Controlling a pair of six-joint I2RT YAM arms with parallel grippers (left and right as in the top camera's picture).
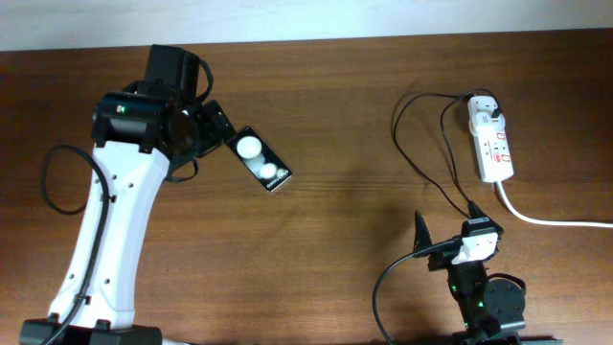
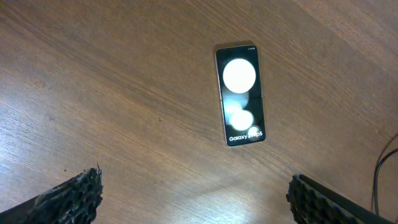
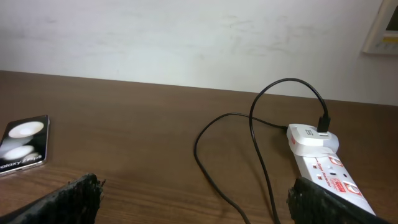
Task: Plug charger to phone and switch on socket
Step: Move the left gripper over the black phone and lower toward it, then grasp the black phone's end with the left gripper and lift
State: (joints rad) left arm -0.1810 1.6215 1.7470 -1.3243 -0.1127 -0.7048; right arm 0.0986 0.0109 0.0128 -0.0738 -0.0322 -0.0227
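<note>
The phone (image 1: pixel 261 160) lies flat on the table, black with two white circles. It also shows in the left wrist view (image 2: pixel 240 94) and at the left of the right wrist view (image 3: pixel 23 146). My left gripper (image 1: pixel 218 129) (image 2: pixel 193 193) is open and empty, just left of the phone. The socket (image 1: pixel 490 142) (image 3: pixel 326 167) lies at the far right with the charger's white adapter (image 1: pixel 487 108) (image 3: pixel 309 137) plugged in. The charger cable (image 1: pixel 421 158) (image 3: pixel 214 168) loops toward my right gripper (image 1: pixel 448 230) (image 3: pixel 193 199), which is open, with the cable passing beneath it. The connector tip is hidden.
The socket's thick white cord (image 1: pixel 546 218) runs off to the right edge. A pale wall stands behind the table's far edge (image 3: pixel 186 37). Bare brown tabletop (image 1: pixel 345 192) lies between the phone and the cable.
</note>
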